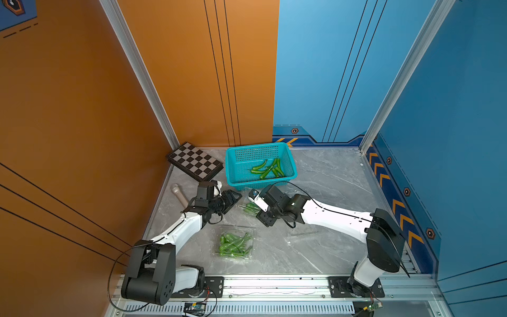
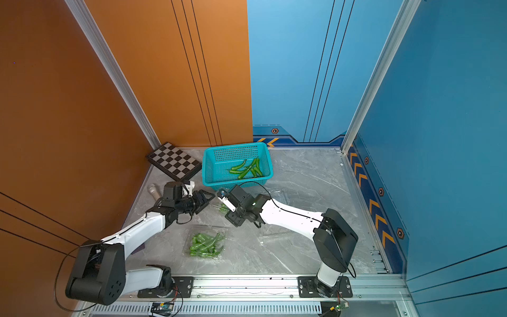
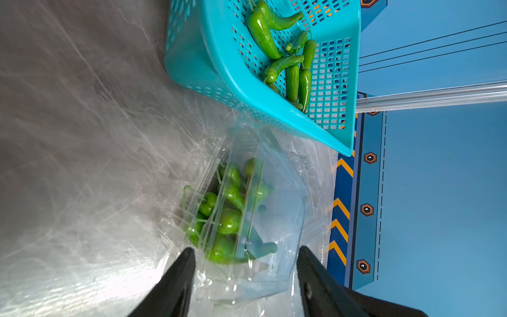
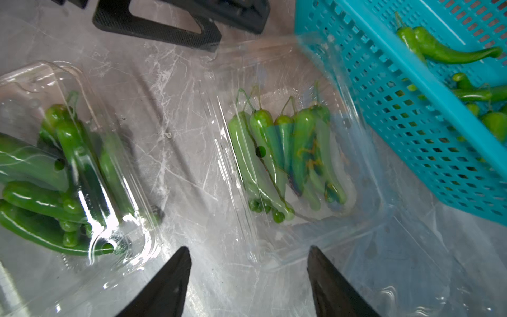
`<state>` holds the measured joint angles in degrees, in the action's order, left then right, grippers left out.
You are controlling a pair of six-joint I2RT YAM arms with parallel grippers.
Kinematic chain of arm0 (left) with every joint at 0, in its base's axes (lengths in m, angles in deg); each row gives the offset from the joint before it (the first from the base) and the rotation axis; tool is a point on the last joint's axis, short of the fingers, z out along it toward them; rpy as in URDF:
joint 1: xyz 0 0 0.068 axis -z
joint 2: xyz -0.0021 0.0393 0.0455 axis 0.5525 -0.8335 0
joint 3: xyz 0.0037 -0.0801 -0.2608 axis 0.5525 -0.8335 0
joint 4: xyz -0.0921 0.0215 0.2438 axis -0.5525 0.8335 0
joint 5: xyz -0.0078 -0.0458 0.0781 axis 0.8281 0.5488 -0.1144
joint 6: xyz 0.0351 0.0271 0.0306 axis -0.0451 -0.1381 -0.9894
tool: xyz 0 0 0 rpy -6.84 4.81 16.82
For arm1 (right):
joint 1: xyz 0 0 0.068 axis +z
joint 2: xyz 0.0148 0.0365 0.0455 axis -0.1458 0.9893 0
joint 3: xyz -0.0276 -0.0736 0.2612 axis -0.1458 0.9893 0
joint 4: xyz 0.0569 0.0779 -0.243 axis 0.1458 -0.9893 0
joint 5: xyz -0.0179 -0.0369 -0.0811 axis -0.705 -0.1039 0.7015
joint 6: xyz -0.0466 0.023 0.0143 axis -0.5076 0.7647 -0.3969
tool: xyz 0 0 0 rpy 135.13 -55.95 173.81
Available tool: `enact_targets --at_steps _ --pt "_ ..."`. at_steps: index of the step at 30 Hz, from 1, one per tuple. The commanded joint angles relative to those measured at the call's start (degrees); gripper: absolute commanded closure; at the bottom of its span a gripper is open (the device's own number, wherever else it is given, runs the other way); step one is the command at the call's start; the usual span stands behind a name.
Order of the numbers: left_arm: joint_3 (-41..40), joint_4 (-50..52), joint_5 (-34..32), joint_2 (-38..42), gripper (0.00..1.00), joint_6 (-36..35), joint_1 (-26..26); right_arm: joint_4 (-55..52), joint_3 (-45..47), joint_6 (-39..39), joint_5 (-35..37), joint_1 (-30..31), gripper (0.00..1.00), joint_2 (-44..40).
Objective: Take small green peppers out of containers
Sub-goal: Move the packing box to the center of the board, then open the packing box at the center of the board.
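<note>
Table (image 1: 315, 247): grey marbled top, with the arm bases on a rail at its near edge.
Near box (image 1: 251, 255): clear clamshell, front centre, lid down, apart from both grippers.
Peppers (image 1: 234, 244): a heap fills the near box. A smaller row lies side by side in the mid box, stems toward the left gripper. Several more lie loose in the basket.
Left arm: reaches in from the near left corner, its wrist low over the table.
Left gripper (image 3: 245, 255): fingers (image 3: 181, 274) stand apart, astride one end of the mid box. Whether they press its walls cannot be told.
Mid box (image 3: 285, 214): clear clamshell between the two grippers, just beside the basket's near wall. Glare hides how far its lid is raised.
Right arm: reaches in from the near right, facing the left gripper across the mid box.
Right gripper (image 4: 248, 255): fingers (image 4: 329, 282) spread wide and gripping nothing, with the mid box's rim in the gap between the tips.
Clear plastic (image 4: 411, 269): lies flat beside the mid box on the right arm's side. Whether it is a box or a lid cannot be told.
Tube (image 1: 179, 196): pale grey, on the table left of the left wrist.
Basket (image 3: 247, 85): teal and perforated, at the far centre of the table.
Board (image 1: 194, 160): chequered, at the far left corner, just left of the basket.
</note>
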<state>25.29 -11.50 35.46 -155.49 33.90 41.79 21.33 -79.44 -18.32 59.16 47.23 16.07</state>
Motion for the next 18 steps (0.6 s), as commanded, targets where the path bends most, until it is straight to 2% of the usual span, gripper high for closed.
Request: enact_targets --at_steps 1,7,11,18 --pt "1.77 -1.77 0.91 -0.86 0.39 0.32 0.69 -0.92 -2.58 -2.56 4.93 1.10 0.30 2.32" --pt "2.20 -2.09 1.16 -0.74 0.39 0.70 0.96 1.71 -3.29 -2.99 5.75 1.56 0.30 5.56" --pt "2.67 -2.11 1.49 -0.80 0.39 0.86 0.96 3.08 -3.88 -3.16 9.61 1.86 0.30 6.92" --pt "2.94 -2.20 1.73 -1.22 0.39 0.87 1.07 4.26 -4.70 -3.60 11.47 1.44 0.31 8.85"
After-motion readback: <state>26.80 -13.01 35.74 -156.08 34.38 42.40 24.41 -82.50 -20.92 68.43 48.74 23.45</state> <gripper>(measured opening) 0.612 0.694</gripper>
